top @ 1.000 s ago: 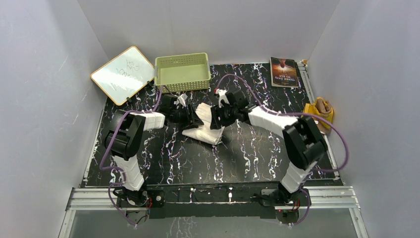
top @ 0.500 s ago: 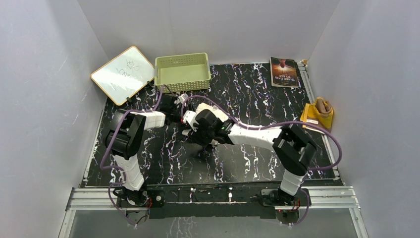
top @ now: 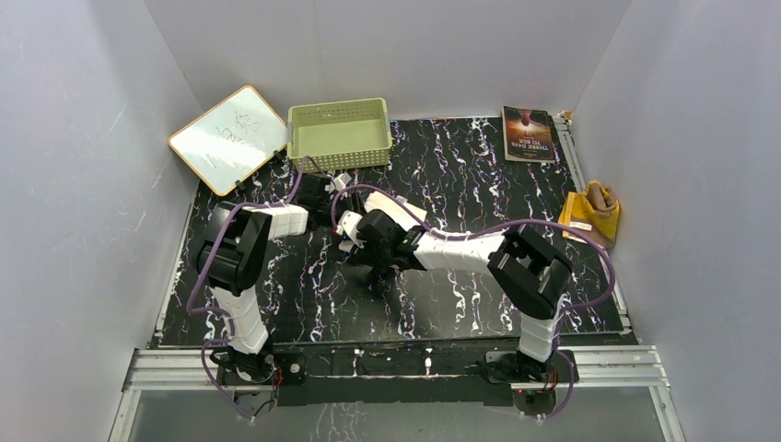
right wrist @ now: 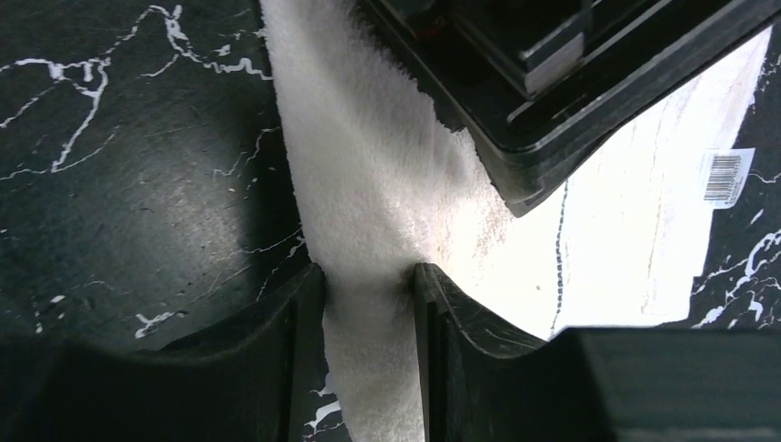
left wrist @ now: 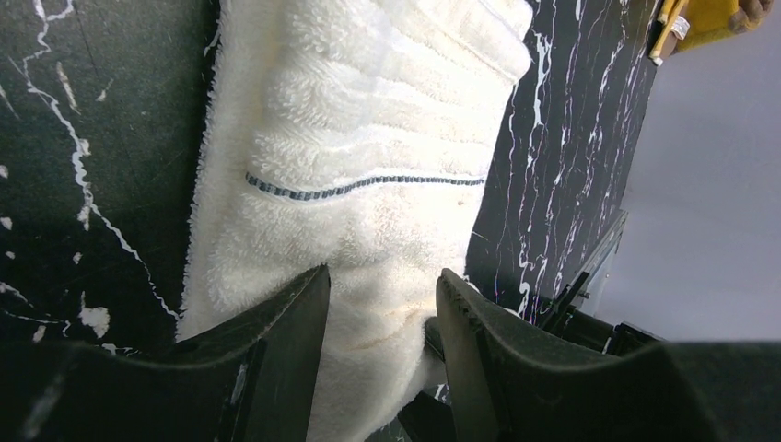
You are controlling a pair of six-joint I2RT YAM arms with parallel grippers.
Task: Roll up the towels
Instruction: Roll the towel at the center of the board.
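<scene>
From above, both arms are reaching in to a spot just left of the frame's centre, where a white towel (top: 402, 211) is lying on the black marbled worktop (top: 479, 285). Most of the towel is hiding under the arms.

In the left wrist view, the left end effector (left wrist: 382, 276) is closing partway on the towel. The terry is filling the gap between its two dark fingers and running up the frame as a long, ridged band with a thin blue stripe (left wrist: 359, 187) across it.

In the right wrist view, the right end effector (right wrist: 366, 274) is pinching a narrow fold of the same towel, its jaws standing close together with cloth pressed between them. The left end effector's black body is sitting just above it, at the upper right.

The brown and yellow towel (top: 594, 210) is lying at the right edge of the worktop, well apart from both arms.

A pale green basket (top: 338, 132) is standing near the left arm in the upper left, beside a whiteboard (top: 228, 138). A book (top: 529, 133) is lying at the upper right. Bare worktop is stretching across the lower and right parts of the frame.
</scene>
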